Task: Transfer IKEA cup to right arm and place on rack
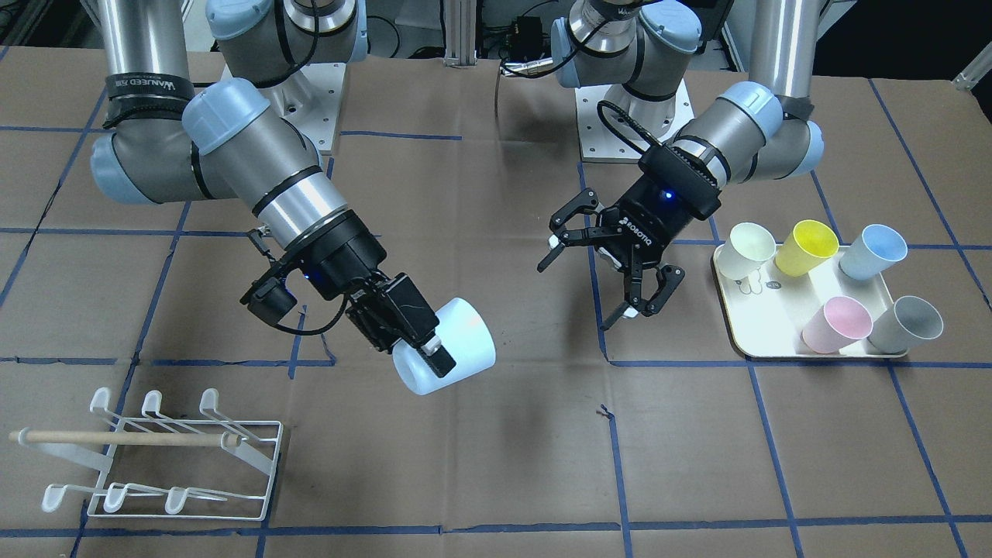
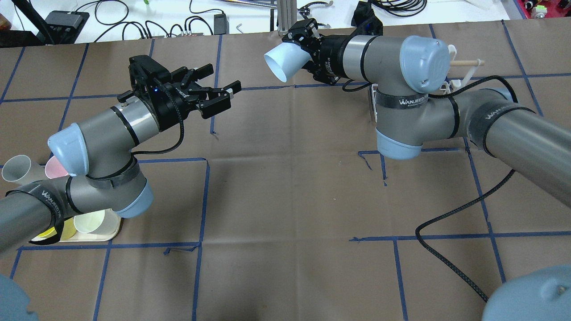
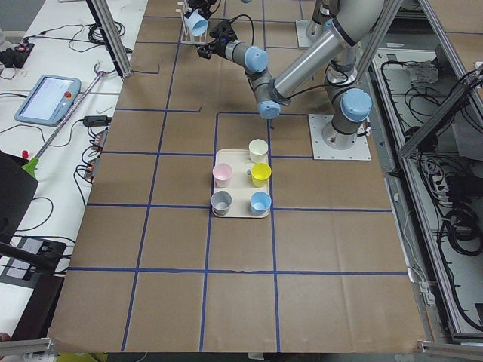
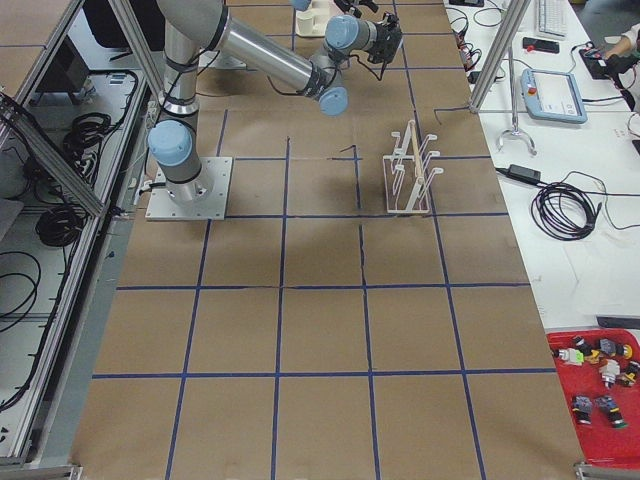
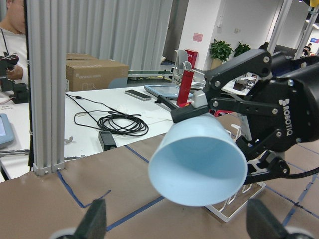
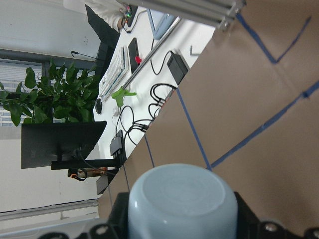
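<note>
The pale-blue IKEA cup [image 1: 457, 345] is tilted in the air, held by my right gripper [image 1: 432, 350], which is shut on its wall. It also shows in the overhead view [image 2: 283, 60], mouth towards my left arm. My left gripper [image 1: 580, 293] is open and empty, a short way from the cup, fingers pointing at it [image 2: 223, 87]. In the left wrist view the cup's mouth [image 5: 199, 169] faces the camera, between my open fingertips [image 5: 94, 221]. The right wrist view shows the cup's base [image 6: 182, 204]. The white wire rack [image 1: 155, 457] with its wooden rod stands on the table beyond my right arm.
A cream tray [image 1: 767, 310] on my left side holds several cups: cream, yellow, blue, pink and grey. In the overhead view my right arm hides most of the rack [image 2: 461, 73]. A black cable [image 2: 450, 263] hangs from my right arm, above the brown table.
</note>
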